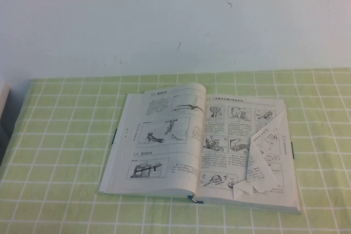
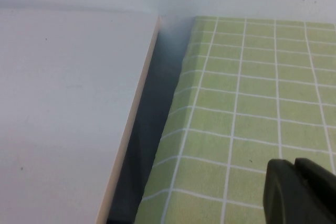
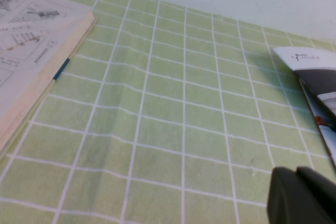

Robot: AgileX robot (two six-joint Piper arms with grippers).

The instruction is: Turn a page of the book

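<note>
Book (image 1: 203, 146) is seen open mid-table, page (image 1: 266, 157) curled at its right edge, nearer the right gripper (image 3: 302, 195) parked off that side; left gripper (image 2: 299, 190) parked far left; both jaws appear closed, nothing held.

place: lab tabletop | evidence: checked tablecloth (image 1: 55, 135) (green), bare white wall (image 1: 164, 20)

Plain white wall behind a cloth-covered table

A green tablecloth (image 1: 66, 135) with a white grid covers the table to its far edge, where it meets a bare white wall (image 1: 164, 20) with a few faint marks. Beyond the table's left edge stands a white board (image 2: 63, 103), a dark gap between them. The light is soft and even.
</note>
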